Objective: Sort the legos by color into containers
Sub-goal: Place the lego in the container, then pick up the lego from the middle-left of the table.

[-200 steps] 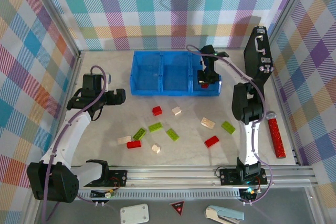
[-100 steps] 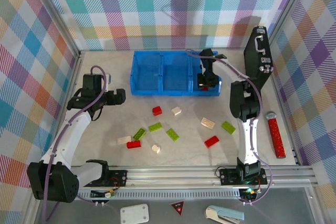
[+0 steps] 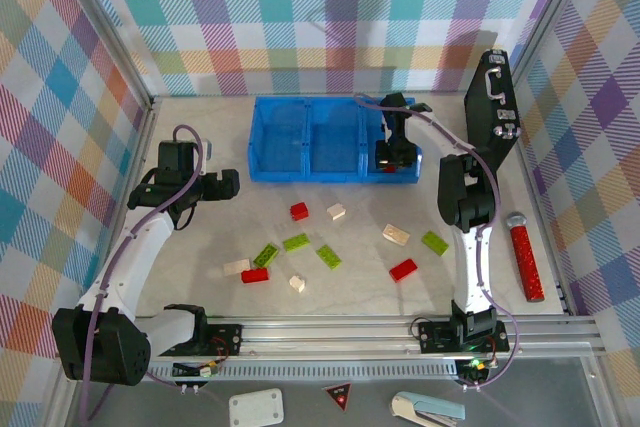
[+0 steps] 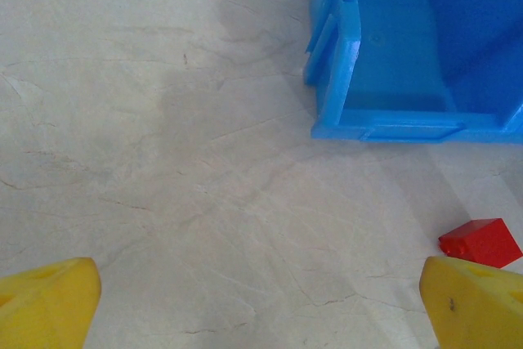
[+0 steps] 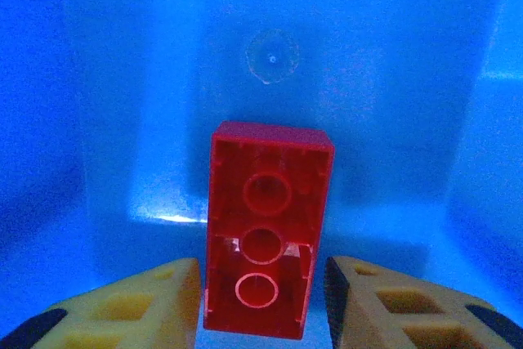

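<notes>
The blue tray lies across the back of the table with three compartments. My right gripper reaches down into the right compartment. In the right wrist view its gripper is open, with a red brick lying underside up between the yellow fingers and a thin gap on each side. My left gripper hovers open left of the tray over bare table, its fingers spread wide. Loose bricks lie in front of the tray: red, cream, green, red.
A black case with metal latches leans at the back right. A red glittery cylinder lies along the right edge. The tray's left corner and a red brick sit close to my left gripper. Checked walls enclose the table.
My right gripper has dropped lower into the right compartment with the red brick, and its fingers now stand off the brick. The left arm has not moved.
</notes>
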Controlling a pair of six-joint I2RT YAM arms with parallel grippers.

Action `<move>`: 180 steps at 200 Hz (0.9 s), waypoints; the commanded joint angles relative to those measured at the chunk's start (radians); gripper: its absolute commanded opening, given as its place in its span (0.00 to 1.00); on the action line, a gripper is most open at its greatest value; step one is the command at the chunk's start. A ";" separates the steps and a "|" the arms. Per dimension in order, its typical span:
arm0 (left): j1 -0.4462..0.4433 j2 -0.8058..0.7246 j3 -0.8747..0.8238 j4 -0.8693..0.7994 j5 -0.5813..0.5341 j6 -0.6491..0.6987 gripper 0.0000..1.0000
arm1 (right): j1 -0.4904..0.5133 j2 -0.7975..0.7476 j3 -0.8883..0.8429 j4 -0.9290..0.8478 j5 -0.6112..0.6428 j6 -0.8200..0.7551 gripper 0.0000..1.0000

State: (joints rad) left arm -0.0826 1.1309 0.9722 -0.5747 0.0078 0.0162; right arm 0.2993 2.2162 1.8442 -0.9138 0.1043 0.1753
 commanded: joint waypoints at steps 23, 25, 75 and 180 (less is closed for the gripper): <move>0.006 0.009 0.005 -0.021 0.033 0.001 1.00 | -0.003 -0.112 -0.014 -0.036 -0.014 0.025 0.45; 0.007 0.011 0.005 -0.023 0.035 0.000 0.99 | -0.003 -0.115 -0.018 -0.035 -0.016 0.026 0.46; -0.001 0.063 0.036 -0.060 0.070 -0.023 0.98 | 0.001 -0.221 -0.119 -0.019 -0.049 0.064 0.46; -0.231 0.183 0.215 -0.249 -0.015 -0.193 0.97 | 0.055 -0.572 -0.464 0.024 -0.105 0.151 0.47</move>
State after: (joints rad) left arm -0.2565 1.2873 1.1461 -0.7517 0.0296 -0.0982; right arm 0.3420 1.7142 1.4425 -0.9043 0.0284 0.2848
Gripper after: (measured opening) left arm 0.972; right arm 0.472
